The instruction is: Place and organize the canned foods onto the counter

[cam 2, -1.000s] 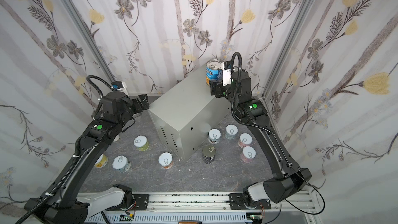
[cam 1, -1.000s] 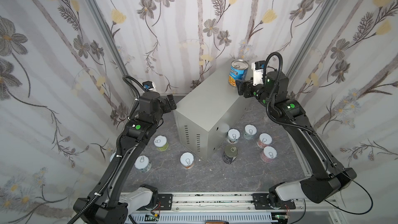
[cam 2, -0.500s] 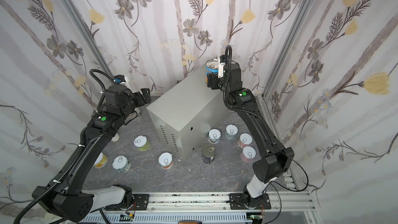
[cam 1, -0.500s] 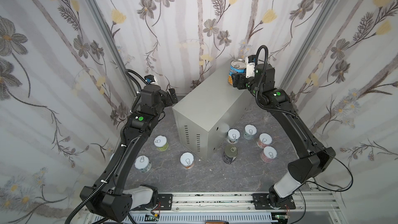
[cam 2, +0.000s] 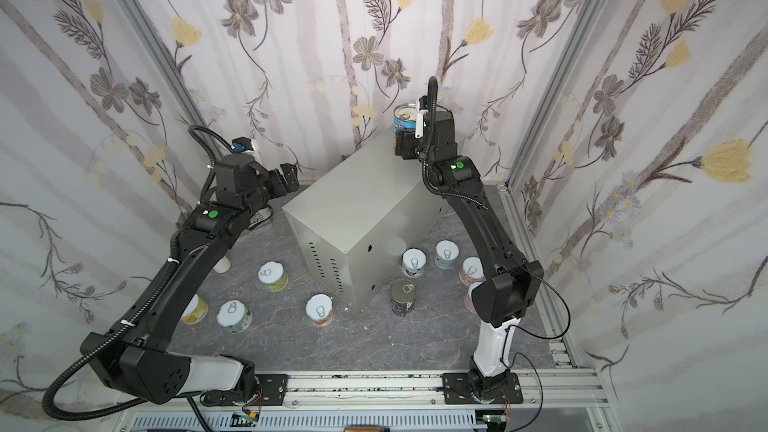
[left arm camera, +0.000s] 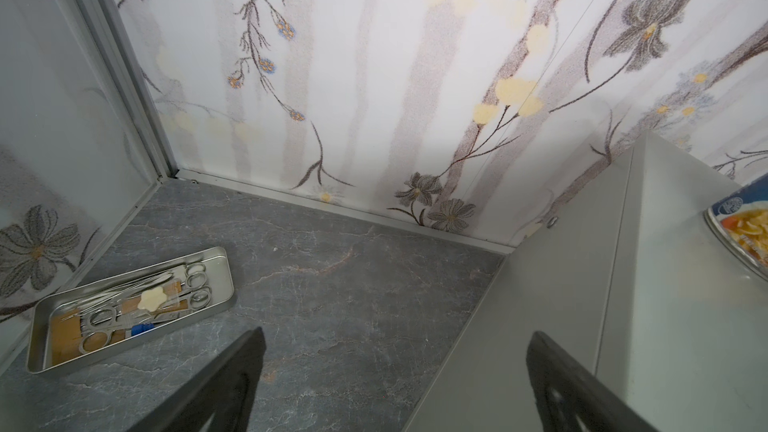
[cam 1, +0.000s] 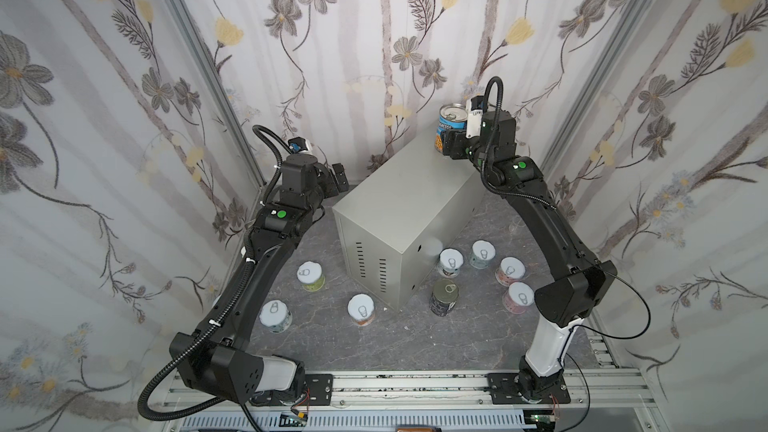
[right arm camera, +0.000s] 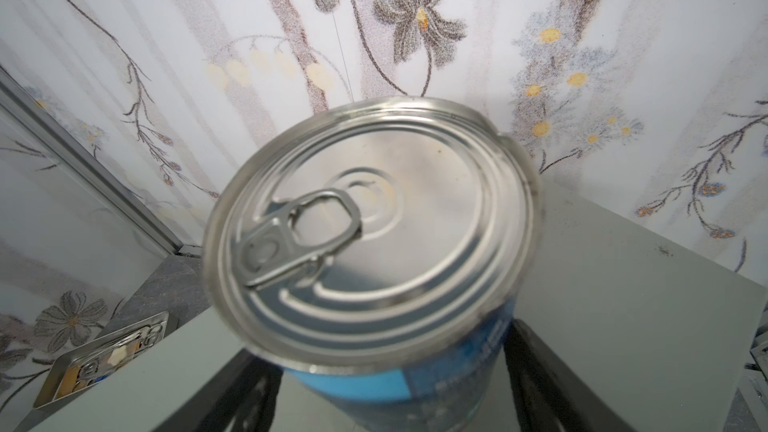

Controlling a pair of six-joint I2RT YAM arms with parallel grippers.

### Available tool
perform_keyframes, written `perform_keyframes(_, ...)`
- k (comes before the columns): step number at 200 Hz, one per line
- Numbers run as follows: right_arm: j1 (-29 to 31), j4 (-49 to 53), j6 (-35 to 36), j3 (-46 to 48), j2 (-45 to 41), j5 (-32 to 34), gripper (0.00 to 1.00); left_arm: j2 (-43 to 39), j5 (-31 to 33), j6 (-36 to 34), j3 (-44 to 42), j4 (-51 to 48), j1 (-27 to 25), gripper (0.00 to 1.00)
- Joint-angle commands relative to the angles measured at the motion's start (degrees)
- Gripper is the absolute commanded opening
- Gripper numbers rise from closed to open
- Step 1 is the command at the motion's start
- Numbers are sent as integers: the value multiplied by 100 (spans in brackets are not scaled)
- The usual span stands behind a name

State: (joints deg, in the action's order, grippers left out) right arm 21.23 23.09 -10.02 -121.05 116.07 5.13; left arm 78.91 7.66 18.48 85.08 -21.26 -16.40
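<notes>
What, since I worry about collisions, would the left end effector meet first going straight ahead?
Probably the dark grey stone-patterned tabletop, short of the floral wall. The open left end effector sits close beside the light-grey sheet-metal box; depth is unclear.

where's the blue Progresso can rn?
In both top views the blue Progresso can is at the far right corner of the counter top, by the back wall, gripped low by the right gripper.

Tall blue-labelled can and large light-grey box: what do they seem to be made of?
The tall blue-labelled can: metal, shiny ribbed lid with pull tab, glossy printed label. The large light-grey box: probably painted sheet metal, matte, with folded edges and punched vent slots.
</notes>
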Motion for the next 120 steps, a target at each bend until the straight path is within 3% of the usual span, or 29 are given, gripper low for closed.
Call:
perform_keyframes(1,-40,90,-95,-148,123,329,83,82,-85,121,126,279,1,100)
perform_keyframes(120,-273,2,-226,-895,819,24,82,365,-107,59,325,297,-20,100)
